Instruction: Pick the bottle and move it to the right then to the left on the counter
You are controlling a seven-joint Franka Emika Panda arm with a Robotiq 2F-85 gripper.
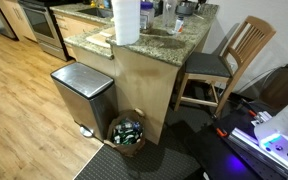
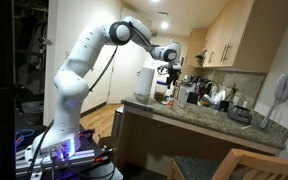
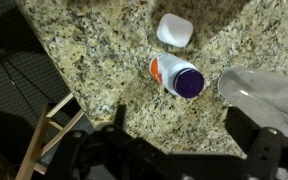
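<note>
The tool [image 3: 184, 135] hangs spread and empty above the purple-capped bottle [image 3: 176, 76] on the worktop [image 3: 94, 50], a clear container [image 3: 269, 95] just beside it.

Wrist view, camera looking down on the counter [image 3: 94, 50], speckled beige-grey granite; its edge runs diagonally at the left. The bottle [image 3: 176, 76] stands upright on the stone; pale body, orange label, dark blue-purple cap pointing up. A small white rounded-square item [image 3: 174, 30] rests just beyond the bottle, apart from it; its nature cannot be told. A clear glass container [image 3: 264, 92] stands at the right, close beside the cap. The gripper [image 3: 180, 118] occupies the near edge, dark and blurred; jaws spread wide, nothing between them, bottle just beyond the gap. A wooden chair [image 3: 54, 125] shows off the counter, near left, over dark floor.
</note>
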